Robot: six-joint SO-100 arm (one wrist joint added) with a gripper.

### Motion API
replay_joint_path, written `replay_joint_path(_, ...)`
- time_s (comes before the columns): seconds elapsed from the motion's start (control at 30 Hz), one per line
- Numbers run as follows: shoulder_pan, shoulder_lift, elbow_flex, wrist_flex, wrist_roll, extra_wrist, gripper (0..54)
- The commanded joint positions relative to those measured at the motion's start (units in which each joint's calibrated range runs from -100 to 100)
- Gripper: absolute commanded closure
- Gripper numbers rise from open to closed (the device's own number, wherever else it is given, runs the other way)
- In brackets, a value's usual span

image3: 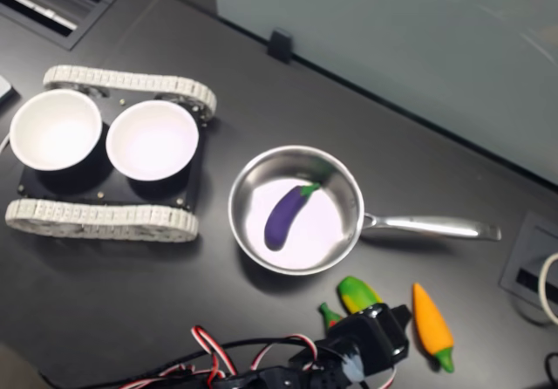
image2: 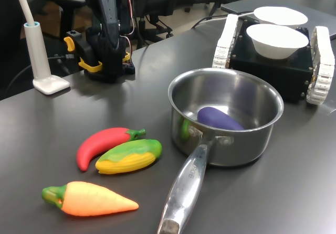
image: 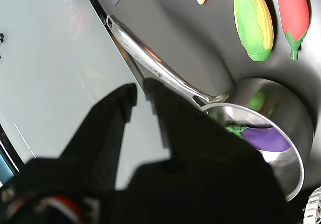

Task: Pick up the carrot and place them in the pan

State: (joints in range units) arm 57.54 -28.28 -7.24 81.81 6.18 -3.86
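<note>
One carrot [image2: 89, 198], tip toward pan [image2: 226, 119]

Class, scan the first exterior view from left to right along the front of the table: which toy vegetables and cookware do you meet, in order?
Carrot → chili pepper → corn → pan, with an eggplant inside it.
</note>
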Motion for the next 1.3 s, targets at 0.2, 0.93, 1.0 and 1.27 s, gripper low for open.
replay_joint_path(0.2, 1.75, 1.92, -4.35, -5.61, 0.78, -0.51, 45.1)
replay_joint_path(0.93, 1.07, 4.45, 4.74, -11.06, 0.24, -0.43, 22.8)
replay_joint_path(1.0, 1.07, 5.3, 4.83, -11.15, -0.68, -0.34, 20.9)
replay_joint_path(1.27, 1.87, 8.92, 5.2, -13.28, -0.93, -0.34, 20.3)
